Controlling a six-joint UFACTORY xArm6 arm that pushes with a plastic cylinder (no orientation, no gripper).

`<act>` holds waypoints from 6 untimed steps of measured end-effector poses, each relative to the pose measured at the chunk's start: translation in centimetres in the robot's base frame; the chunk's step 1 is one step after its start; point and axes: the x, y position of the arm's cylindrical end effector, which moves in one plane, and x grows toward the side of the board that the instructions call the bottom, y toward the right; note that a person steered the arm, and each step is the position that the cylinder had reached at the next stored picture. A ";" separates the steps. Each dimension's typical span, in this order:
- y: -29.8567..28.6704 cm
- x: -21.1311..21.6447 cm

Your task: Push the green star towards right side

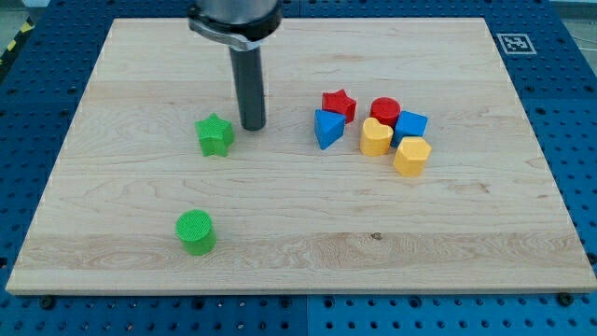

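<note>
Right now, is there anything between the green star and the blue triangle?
Yes: in the camera view, my tip stands between the green star and the blue triangle, close to the star's right side. Otherwise bare board.

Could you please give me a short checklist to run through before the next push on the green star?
1. Green star in view, unobstructed: ok.
2. My tip on the star's left, behind it for a rightward push: not ok; it stands at the star's right, slightly toward the view's top.
3. Tip apart from star: ok, a narrow gap shows.
4. Path to the right free: not ok; blue triangle and red star lie ahead.
5. Green cylinder out of the way: ok.
</note>
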 end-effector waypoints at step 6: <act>-5.5 3.6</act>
